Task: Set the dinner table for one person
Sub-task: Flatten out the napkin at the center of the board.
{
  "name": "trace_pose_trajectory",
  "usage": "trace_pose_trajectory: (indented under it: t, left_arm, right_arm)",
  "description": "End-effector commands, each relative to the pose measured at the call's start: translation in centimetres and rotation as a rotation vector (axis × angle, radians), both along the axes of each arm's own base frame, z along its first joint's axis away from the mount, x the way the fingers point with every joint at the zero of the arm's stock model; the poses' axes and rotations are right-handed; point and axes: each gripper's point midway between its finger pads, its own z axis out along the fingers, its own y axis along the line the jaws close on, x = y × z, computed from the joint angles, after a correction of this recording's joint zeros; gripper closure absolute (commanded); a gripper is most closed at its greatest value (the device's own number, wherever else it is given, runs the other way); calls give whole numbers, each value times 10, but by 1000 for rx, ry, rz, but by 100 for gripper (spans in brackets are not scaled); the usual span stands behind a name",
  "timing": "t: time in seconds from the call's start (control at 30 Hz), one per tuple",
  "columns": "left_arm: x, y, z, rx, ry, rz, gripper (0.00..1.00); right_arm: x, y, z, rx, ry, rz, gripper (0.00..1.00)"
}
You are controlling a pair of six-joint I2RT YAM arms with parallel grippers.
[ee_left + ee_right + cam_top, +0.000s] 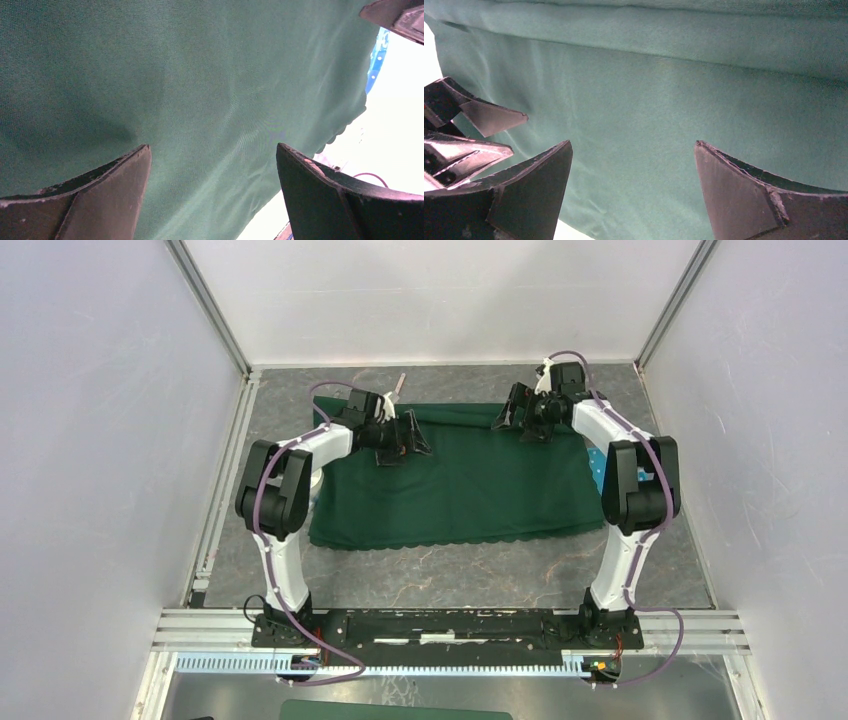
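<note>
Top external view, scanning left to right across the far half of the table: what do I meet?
left arm's elbow → left claw, open over the green cloth → right claw, also open → right arm's elbow

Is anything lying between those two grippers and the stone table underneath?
Yes, the dark green cloth. It covers the dinner table under the left gripper and the right gripper, both open near its far edge. Nothing else shows there.
</note>
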Motion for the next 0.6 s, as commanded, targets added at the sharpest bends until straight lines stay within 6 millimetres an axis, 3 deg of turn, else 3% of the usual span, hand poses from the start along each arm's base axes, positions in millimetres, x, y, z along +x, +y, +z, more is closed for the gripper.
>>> trace_pose_trajectory:
  t: [0.0, 0.4, 0.57]
  left_arm:
    - [13, -9, 18, -37, -71, -37, 0]
    - [-8, 2, 7, 6, -39, -41, 0]
    - [-11, 5, 8, 20, -38, -38, 0]
  right_arm:
    - [23, -1, -4, -1, -43, -25, 2]
    - [39, -14, -34, -39, -50, -59, 2]
    - [53, -15, -38, -44, -74, -67, 2]
